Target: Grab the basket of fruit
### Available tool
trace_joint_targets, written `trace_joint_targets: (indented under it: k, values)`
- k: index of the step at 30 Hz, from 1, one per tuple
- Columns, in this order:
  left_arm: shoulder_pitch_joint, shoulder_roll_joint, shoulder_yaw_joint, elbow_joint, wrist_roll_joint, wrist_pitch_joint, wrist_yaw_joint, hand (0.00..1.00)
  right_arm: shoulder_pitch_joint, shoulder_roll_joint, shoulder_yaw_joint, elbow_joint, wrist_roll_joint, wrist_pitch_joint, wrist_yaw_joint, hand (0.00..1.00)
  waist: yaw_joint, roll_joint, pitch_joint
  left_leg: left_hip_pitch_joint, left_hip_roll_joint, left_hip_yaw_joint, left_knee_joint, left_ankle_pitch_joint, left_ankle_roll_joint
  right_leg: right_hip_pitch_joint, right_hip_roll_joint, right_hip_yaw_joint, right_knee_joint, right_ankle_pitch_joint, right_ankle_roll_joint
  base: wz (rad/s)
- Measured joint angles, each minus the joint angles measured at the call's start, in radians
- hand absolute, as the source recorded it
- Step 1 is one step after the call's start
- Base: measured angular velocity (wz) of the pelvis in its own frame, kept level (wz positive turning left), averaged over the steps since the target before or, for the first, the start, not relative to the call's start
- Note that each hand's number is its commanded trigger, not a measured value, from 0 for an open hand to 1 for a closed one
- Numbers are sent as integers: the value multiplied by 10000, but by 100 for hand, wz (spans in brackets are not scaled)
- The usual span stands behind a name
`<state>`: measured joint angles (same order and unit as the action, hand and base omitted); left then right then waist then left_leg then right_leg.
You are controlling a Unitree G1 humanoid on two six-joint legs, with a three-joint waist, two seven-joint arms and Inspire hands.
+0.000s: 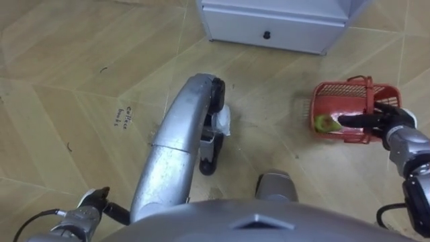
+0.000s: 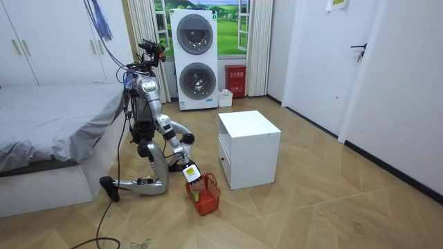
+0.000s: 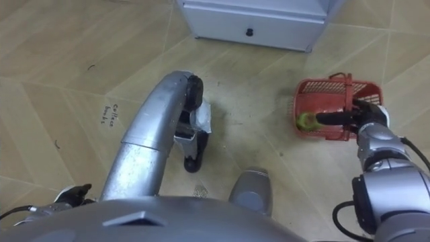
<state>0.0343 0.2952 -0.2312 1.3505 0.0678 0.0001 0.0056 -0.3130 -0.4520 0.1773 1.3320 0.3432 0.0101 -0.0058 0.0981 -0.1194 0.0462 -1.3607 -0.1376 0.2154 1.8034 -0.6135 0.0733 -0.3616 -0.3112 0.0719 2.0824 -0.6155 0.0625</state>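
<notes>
A red plastic fruit basket [image 1: 329, 101] stands on the wooden floor to my right, with a green fruit [image 1: 326, 123] inside and its handle [image 1: 368, 91] arching upright. My right hand [image 1: 390, 122] is at the basket's right side, its dark fingers [image 1: 355, 121] stretched straight across the basket at the foot of the handle, curled round nothing. In the room view I kneel on the floor between the bed and the white cabinet, right arm reaching down to the basket [image 2: 204, 194]. My left hand [image 1: 87, 210] is low at the lower left.
A white cabinet [image 1: 269, 27] with a drawer stands just beyond the basket. A bed [image 2: 48, 128] is behind me in the room view, and stacked washing machines [image 2: 196, 59] stand at the far wall. Open floor lies to the left.
</notes>
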Motion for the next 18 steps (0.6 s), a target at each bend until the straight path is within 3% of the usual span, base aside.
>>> trace_joint_targets:
  k: [11, 18]
  values:
    - [-37, -85, -154, -166, -378, 20, -173, 0, -45, 99, -6, 1, -8, 139, 146, 100, 219, 76, 2, -53, 14, 12, -6, 63, -3, -88, -20, 70, 94, 0, 1, 0]
    - [-743, -160, -490, -143, -751, 111, -159, 0, -111, 272, -20, 4, 4, 136, 50, 100, 173, 145, 23, -77, 8, 10, 7, 83, 6, -78, -27, 3, 105, -31, 56, 0]
